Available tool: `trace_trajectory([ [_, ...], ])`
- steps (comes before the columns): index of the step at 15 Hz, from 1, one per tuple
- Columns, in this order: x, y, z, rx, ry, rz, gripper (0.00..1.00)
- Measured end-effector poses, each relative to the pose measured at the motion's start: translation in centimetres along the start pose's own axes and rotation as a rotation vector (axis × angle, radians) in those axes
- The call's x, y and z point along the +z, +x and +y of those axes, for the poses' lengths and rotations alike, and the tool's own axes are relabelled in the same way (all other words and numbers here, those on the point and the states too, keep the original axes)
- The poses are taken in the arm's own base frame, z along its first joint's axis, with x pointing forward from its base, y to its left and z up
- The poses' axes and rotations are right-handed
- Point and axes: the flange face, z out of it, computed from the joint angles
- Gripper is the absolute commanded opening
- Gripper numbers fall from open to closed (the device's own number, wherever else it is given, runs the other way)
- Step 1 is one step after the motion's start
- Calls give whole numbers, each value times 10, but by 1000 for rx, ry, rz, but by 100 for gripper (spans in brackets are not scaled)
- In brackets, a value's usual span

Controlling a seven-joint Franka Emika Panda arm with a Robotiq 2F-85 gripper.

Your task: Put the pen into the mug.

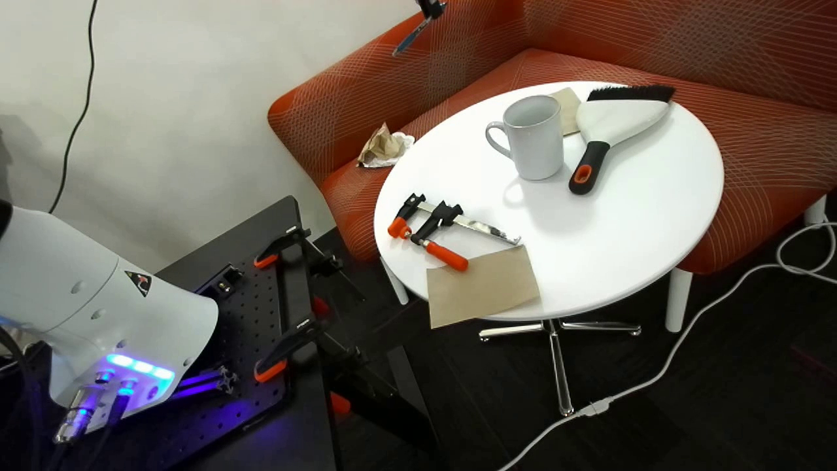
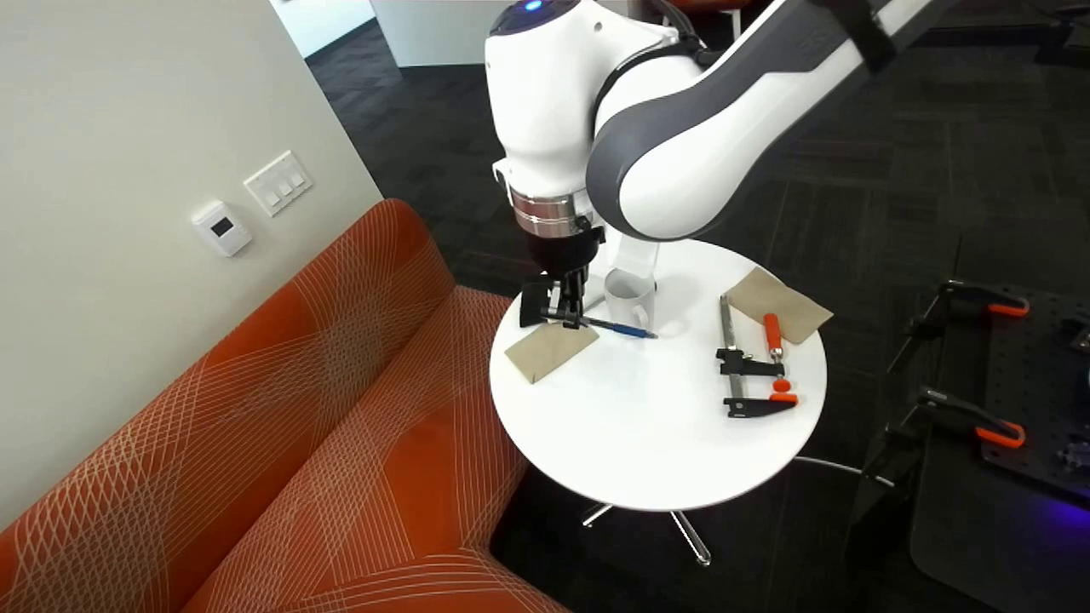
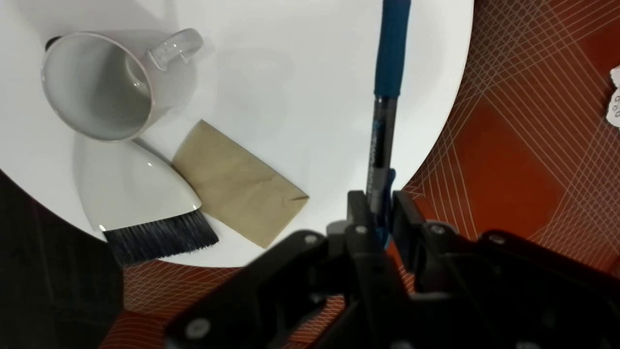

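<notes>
The pen is blue with a clear barrel. My gripper (image 3: 377, 206) is shut on the pen (image 3: 387, 72) near its clip end, and the blue grip end points away from the fingers. In an exterior view the pen (image 1: 412, 37) sticks out sideways from the gripper (image 1: 431, 8), high above the table. In an exterior view the gripper (image 2: 566, 317) and pen (image 2: 626, 329) overlap the picture of the mug's lower part. The white mug (image 1: 537, 144) stands upright on the round table, its handle to one side. It also shows in the wrist view (image 3: 169, 85), left of the pen, its open top visible.
On the white round table (image 1: 628, 216) lie a white brush (image 1: 621, 121) with black bristles, an orange-handled clamp (image 1: 451, 219) and brown paper pieces (image 1: 484, 288) (image 3: 237, 184). An orange sofa (image 2: 409, 460) borders the table. Crumpled paper (image 1: 384, 147) lies on the sofa.
</notes>
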Motion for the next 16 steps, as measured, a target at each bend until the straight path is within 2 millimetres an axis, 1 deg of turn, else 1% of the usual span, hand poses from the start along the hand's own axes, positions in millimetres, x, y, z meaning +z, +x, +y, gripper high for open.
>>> trace_trajectory([
  [4,4,0,2,21,-4,3,4],
  [8,18,5,17,135,-41,43,4],
  [12,33,10,28,261,-150,128,4],
  [16,40,13,32,387,-299,232,4],
])
